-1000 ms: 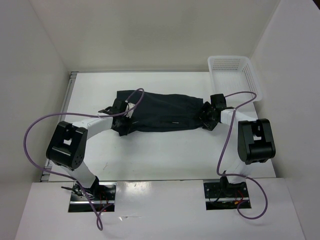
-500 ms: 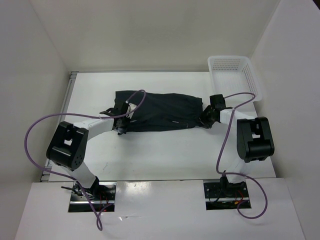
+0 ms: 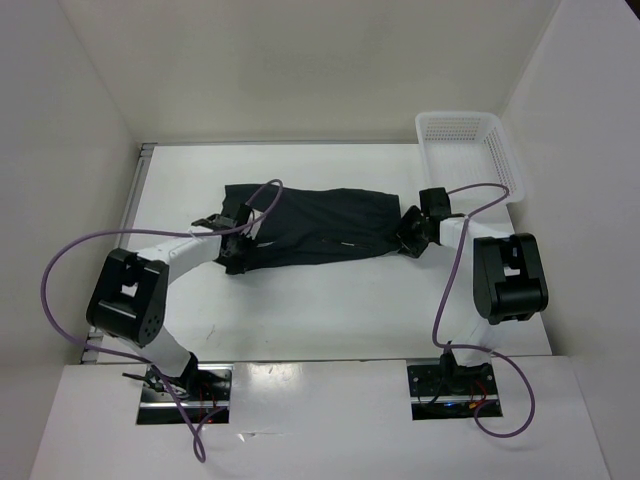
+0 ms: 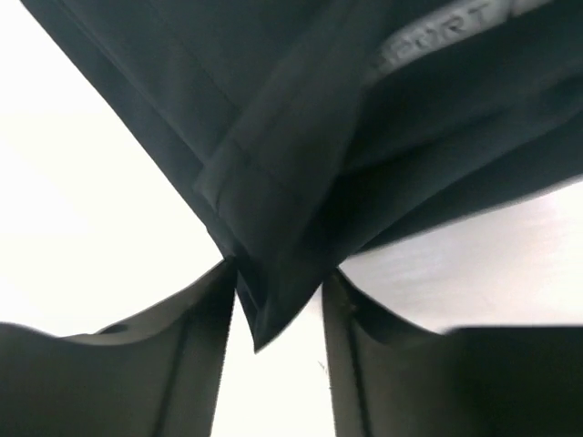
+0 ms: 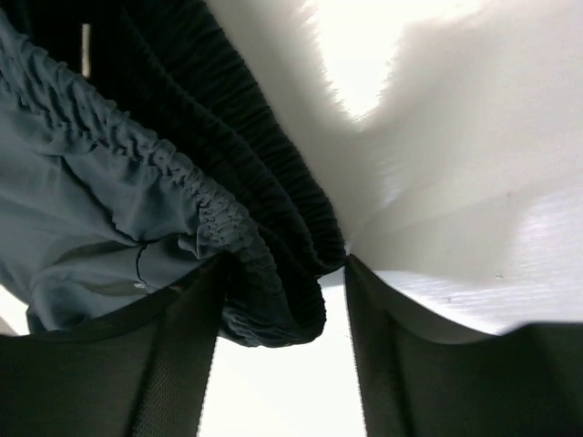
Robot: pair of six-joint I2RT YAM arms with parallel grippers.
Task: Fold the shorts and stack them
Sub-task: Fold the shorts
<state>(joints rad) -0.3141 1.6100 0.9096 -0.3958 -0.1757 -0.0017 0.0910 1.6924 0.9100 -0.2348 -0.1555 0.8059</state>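
Observation:
The dark shorts (image 3: 315,225) lie spread across the middle of the table, waistband to the right. My left gripper (image 3: 238,250) is at their lower left corner. In the left wrist view a hemmed corner of the shorts (image 4: 273,273) sits between the fingers (image 4: 196,346), touching the left one, with a bare gap to the right one. My right gripper (image 3: 412,238) is at the waistband end. The gathered waistband (image 5: 273,291) bulges between its fingers (image 5: 392,364), also with a gap on the right. Both sets of jaws stand a little apart.
A white mesh basket (image 3: 470,150) stands at the back right, close behind the right arm. White walls enclose the table on three sides. Purple cables loop over both arms.
The left gripper has moved left and slightly nearer, and the shorts' left end has spread further left. The right gripper has stayed about where it was.

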